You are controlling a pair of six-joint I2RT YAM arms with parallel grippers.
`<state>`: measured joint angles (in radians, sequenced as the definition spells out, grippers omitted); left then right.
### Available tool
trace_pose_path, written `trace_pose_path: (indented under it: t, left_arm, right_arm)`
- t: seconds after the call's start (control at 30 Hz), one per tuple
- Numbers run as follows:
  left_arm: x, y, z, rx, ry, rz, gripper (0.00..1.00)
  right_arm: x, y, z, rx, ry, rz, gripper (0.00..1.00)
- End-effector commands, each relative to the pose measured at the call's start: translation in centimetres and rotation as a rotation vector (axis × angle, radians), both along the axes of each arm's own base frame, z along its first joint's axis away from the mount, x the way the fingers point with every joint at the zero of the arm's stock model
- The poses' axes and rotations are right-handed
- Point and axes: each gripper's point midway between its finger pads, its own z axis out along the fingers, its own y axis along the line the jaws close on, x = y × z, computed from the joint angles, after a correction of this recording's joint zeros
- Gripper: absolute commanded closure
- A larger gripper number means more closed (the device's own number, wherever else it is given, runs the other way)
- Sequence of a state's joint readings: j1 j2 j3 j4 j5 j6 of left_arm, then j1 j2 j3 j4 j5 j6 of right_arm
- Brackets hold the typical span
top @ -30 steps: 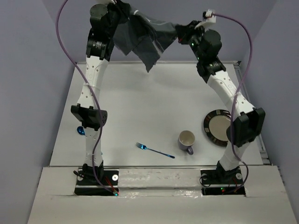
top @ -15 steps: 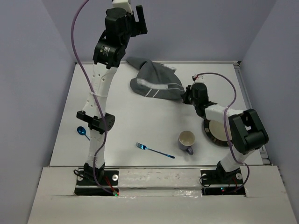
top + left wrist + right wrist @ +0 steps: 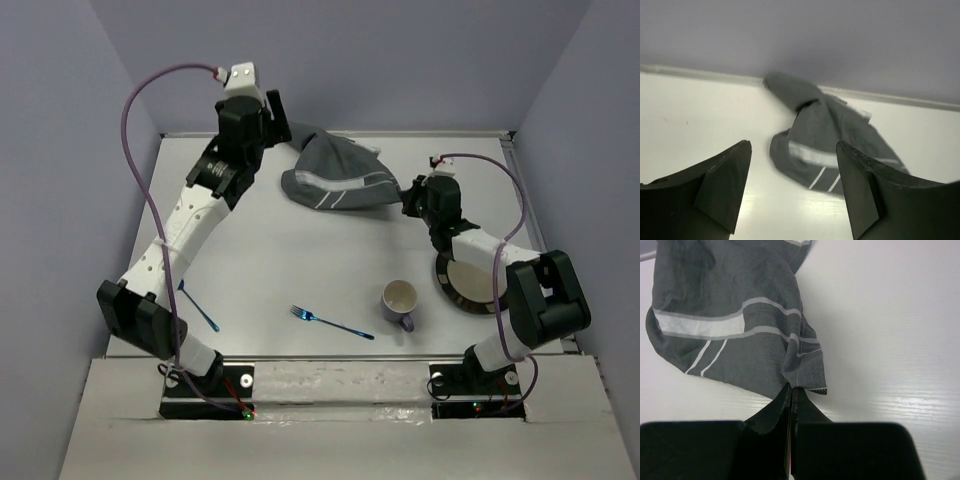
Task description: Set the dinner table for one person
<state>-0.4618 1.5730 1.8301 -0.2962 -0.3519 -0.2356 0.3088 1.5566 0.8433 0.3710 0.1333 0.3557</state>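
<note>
Pinching a corner of the soft, pale-striped grey placemat (image 3: 730,315), the right gripper (image 3: 791,396) is clamped on the cloth; the left gripper (image 3: 792,150) hangs spread and empty beside the heap. The mat lies crumpled, not yet flat, at the far middle of the matte-white dinner table (image 3: 300,250); round plate (image 3: 462,280), mug (image 3: 400,303), slim blue fork (image 3: 330,322) and spoon (image 3: 200,308) lie scattered nearer the arms, so the setting seems barely begun.

Dark grey pale-striped placemat (image 3: 335,180), matte-white dinner table (image 3: 300,250), lilac mug (image 3: 400,302), blue fork (image 3: 330,322), dark-rimmed plate (image 3: 458,280)
</note>
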Motion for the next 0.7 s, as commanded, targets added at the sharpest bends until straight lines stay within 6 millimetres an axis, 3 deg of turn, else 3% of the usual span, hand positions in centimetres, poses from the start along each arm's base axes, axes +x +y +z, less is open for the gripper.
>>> trace_pose_path:
  t: [0.0, 0.07, 0.1, 0.17, 0.2, 0.27, 0.3, 0.37, 0.4, 0.67]
  left_arm:
    - [-3.2, 3.8, 4.6, -0.274, -0.325, 0.064, 0.21]
    - [-3.9, 3.8, 4.1, -0.34, -0.354, 0.05, 0.21]
    - [-3.5, 3.4, 1.3, -0.344, -0.303, 0.048, 0.21]
    - [-2.7, 2.4, -2.1, -0.374, -0.242, 0.028, 0.21]
    - [-1.8, 1.8, -6.5, -0.401, -0.156, 0.035, 0.21]
    - [-0.7, 0.4, -10.4, -0.446, -0.075, -0.004, 0.22]
    - [0.5, 0.0, -14.4, -0.471, 0.014, -0.003, 0.22]
    - [1.6, -0.6, -17.4, -0.499, 0.079, -0.012, 0.22]
    - [2.5, -0.8, -20.3, -0.499, 0.135, -0.004, 0.22]
    - [6.5, -2.9, -27.2, -0.514, 0.253, -0.042, 0.22]
  right_arm:
    - [0.0, -3.1, 1.9, 0.055, -0.041, -0.057, 1.0]
    - [0.0, -2.7, 2.3, 0.081, -0.043, -0.021, 1.0]
    - [0.0, -2.7, 2.3, 0.08, -0.043, -0.019, 1.0]
    - [0.0, -2.4, 2.6, 0.085, -0.043, -0.006, 1.0]
    - [0.0, -2.4, 2.8, 0.088, -0.047, -0.003, 1.0]
    - [-0.1, -2.4, 2.7, 0.084, -0.046, 0.001, 1.0]
    - [-0.1, -2.4, 2.7, 0.084, -0.044, 0.0, 1.0]
    - [-0.2, -2.2, 2.7, 0.085, -0.042, 0.009, 1.0]
    - [-0.2, -2.2, 2.6, 0.085, -0.041, 0.01, 1.0]
    - [-0.1, -2.1, 2.5, 0.09, -0.035, 0.01, 1.0]
